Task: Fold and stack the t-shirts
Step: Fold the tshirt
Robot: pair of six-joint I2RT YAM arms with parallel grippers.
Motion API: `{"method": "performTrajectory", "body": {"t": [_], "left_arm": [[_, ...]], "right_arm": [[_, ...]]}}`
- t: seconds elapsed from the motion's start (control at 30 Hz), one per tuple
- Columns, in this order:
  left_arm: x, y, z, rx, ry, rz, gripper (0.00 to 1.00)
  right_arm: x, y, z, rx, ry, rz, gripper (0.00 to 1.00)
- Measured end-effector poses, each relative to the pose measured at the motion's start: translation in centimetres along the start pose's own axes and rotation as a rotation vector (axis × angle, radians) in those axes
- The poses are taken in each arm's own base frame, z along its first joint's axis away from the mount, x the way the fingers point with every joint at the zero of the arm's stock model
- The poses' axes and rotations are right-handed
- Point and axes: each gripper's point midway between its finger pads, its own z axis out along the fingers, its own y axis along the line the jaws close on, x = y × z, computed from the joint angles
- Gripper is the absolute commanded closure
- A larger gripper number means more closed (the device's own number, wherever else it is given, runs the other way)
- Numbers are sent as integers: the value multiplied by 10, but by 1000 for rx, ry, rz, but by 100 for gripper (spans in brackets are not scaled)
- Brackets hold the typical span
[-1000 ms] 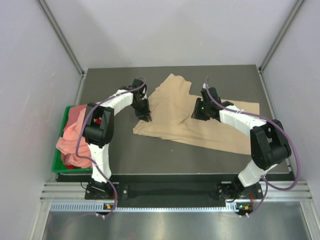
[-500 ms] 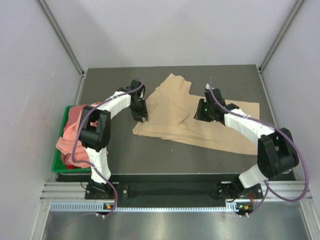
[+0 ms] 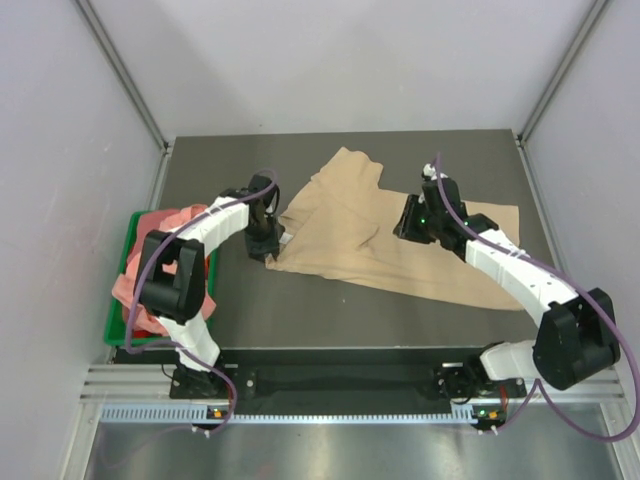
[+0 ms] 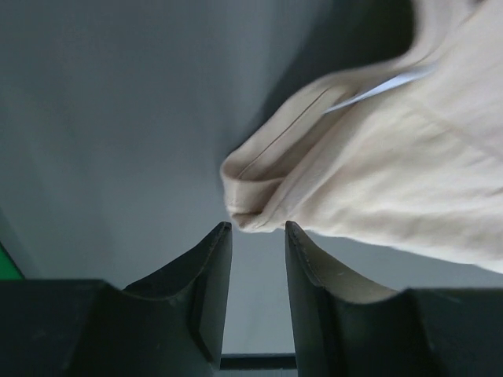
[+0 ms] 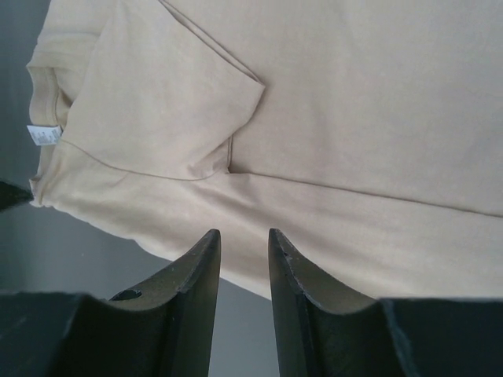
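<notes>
Tan t-shirt (image 3: 350,232) on table (image 3: 300,310), left hand (image 4: 257,229) released at its corner, right hand (image 5: 244,234) parted above

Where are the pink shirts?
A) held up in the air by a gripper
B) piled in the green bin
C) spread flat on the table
B: the pink shirts sit heaped in the green bin at the left side of the table, and only the tan shirt lies spread out.

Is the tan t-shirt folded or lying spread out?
Spread out, not folded. The tan t-shirt lies loosely flat across the table, wrinkled, with only one sleeve flopped over its body.
</notes>
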Motion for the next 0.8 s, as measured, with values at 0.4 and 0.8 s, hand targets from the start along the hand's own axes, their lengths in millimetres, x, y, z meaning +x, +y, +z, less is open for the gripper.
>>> {"method": "performTrajectory", "body": {"t": [0.4, 0.8], "left_arm": [[30, 12, 17, -13, 72, -7, 63], [21, 12, 23, 7, 36, -21, 84]], "right_arm": [[-1, 0, -5, -7, -11, -6, 68], [10, -6, -3, 11, 18, -7, 68]]}}
